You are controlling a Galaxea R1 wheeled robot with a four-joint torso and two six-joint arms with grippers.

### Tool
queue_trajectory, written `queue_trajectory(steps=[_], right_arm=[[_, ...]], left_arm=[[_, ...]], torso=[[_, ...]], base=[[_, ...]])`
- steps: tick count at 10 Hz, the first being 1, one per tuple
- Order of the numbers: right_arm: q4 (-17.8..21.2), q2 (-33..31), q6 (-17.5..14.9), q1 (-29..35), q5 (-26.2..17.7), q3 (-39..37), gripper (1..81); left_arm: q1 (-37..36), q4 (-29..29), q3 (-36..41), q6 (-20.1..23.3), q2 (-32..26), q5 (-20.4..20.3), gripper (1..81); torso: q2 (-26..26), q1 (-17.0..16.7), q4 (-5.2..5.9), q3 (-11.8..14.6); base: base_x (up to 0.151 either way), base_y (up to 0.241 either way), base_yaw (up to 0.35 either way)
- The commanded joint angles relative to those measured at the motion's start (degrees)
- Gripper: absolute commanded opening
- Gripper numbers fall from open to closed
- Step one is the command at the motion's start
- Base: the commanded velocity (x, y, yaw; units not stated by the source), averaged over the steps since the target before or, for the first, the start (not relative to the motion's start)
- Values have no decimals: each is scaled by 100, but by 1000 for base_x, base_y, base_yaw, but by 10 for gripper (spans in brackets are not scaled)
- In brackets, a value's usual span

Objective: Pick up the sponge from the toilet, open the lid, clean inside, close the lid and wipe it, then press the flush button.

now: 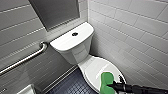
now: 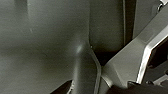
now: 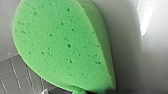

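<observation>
Over the front of the toilet (image 1: 75,51), I am holding the sponge (image 1: 107,79) in my right pincer (image 1: 110,86), which is closing narrowly on the sponge's near end while the rest is sticking out past the tips. The sponge is sitting over the front right part of the lid (image 1: 95,68), and I cannot tell whether it is touching. The lid is lying shut, so I am judging the opening as not yet done. What is worrying me is the grip. Because I am pinching soft foam by one end, a push against the glossy lid could fold it or drag it loose, dropping it onto the dark floor (image 1: 72,86). The tiled wall (image 1: 140,37) is also crowding my arm's side, so a wide swing could scrape it.
</observation>
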Motion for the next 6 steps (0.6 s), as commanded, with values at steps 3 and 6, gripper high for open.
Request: queue_trajectory(steps=[3,6], right_arm=[[-10,-1272,13,-590,446,839,10],[-10,-1994,-5,-1161,904,1121,10]], left_arm=[[46,104,135,44,-112,454,811],[12,112,135,44,-182,454,811]], torso=[[0,0,0,0],[0,0,0,0]], base=[[0,0,0],[0,0,0]])
